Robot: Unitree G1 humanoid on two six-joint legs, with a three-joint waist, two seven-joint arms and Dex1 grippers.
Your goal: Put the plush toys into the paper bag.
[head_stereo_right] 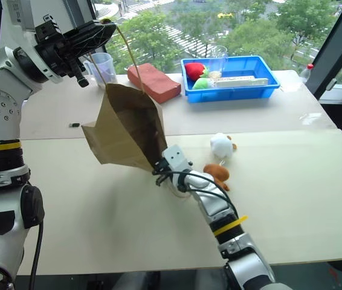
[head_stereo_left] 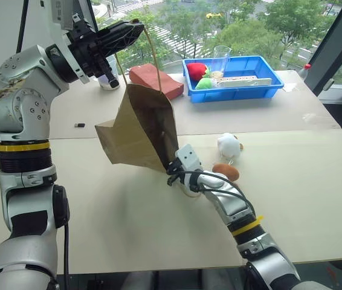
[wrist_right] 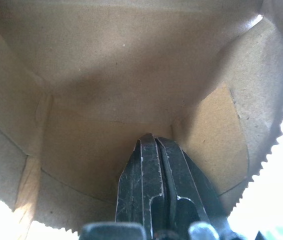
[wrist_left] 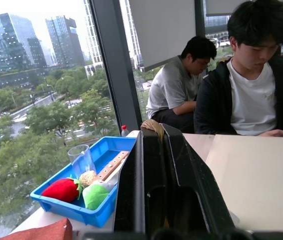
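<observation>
1. Head views: pale tabletops [head_stereo_left: 129,223] are spread before a window, beyond which trees are seen. At the upper left of the frame, the left gripper [head_stereo_left: 136,25] is closed on a thin cord handle [head_stereo_left: 153,54] of the paper bag [head_stereo_left: 141,130], which is hung in the air, tilted, above the table at centre left. The right gripper [head_stereo_left: 172,171] is pushed into the bag's mouth at its lower edge, the fingers being hidden by paper. Just right of that arm, the white plush toy [head_stereo_left: 228,145] and the reddish-brown plush toy [head_stereo_left: 226,171] are laid on the table, outside the bag. At the top of the frame, a blue tray [head_stereo_left: 267,90] is seen holding red and green plush fruit [head_stereo_left: 200,75] and a clear cup [head_stereo_left: 222,57]; a reddish-brown block [head_stereo_left: 156,80] lies to its left.

2. Left wrist view: the black fingers [wrist_left: 149,185] are pressed together, with the brown cord [wrist_left: 154,126] pinched at their tips. The tray is shown at lower left; two seated people [wrist_left: 251,85] are seen at the right.

3. Right wrist view: the closed fingers [wrist_right: 154,187], holding nothing, are surrounded by the bag's brown interior [wrist_right: 121,75].
</observation>
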